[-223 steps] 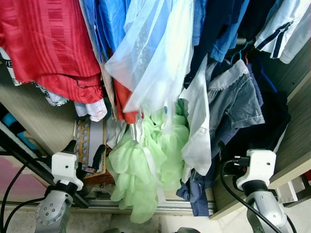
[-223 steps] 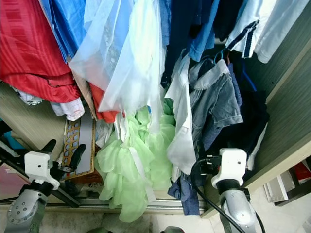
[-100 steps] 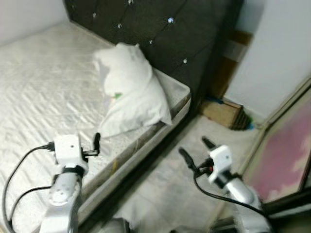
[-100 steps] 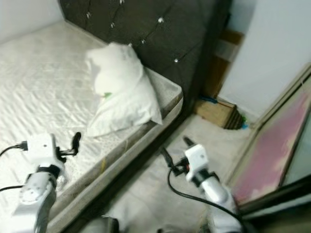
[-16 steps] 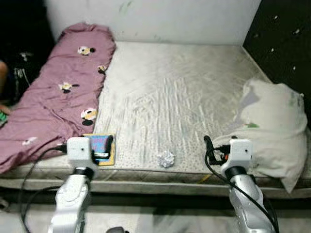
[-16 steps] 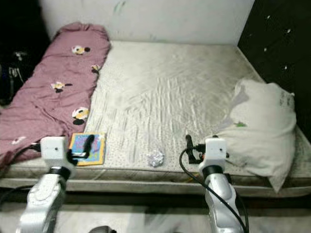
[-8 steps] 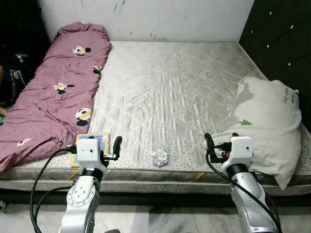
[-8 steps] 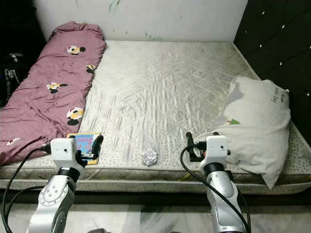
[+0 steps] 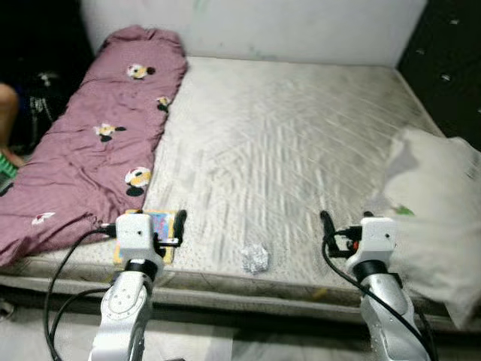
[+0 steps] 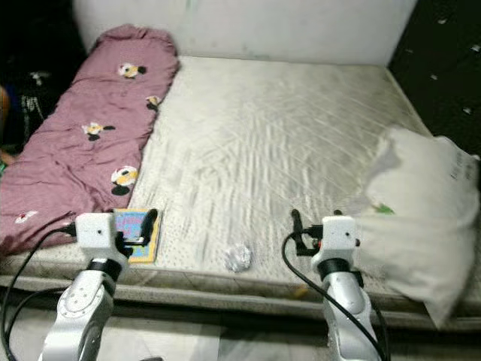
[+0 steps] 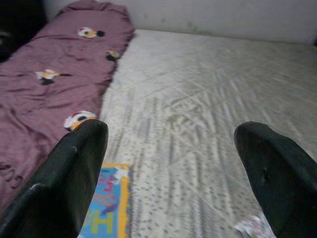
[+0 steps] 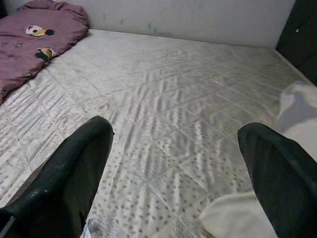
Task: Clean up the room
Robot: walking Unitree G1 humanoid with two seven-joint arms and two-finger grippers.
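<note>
A crumpled paper ball (image 9: pixel 255 258) lies on the bare mattress (image 9: pixel 285 143) near its front edge, between my two arms. A colourful book (image 10: pixel 135 229) rests at the front left corner, partly behind my left gripper (image 9: pixel 169 226), which is open and holds nothing. In the left wrist view the book (image 11: pixel 106 208) lies just under its fingers (image 11: pixel 74 168). My right gripper (image 9: pixel 344 226) hovers open over the front edge, beside the white pillow (image 9: pixel 436 203). A purple blanket (image 9: pixel 90 143) with cartoon prints lies along the mattress's left side.
A dark padded headboard (image 9: pixel 451 45) stands on the right and a pale wall (image 9: pixel 255 22) at the back. A person's limb (image 9: pixel 7 105) shows at the far left edge. Pale floor (image 9: pixel 188 346) runs below the bed's front edge.
The whole picture has shifted slightly right and blurred, so the camera has moved. Both grippers keep the same open pose at the bed's front edge.
</note>
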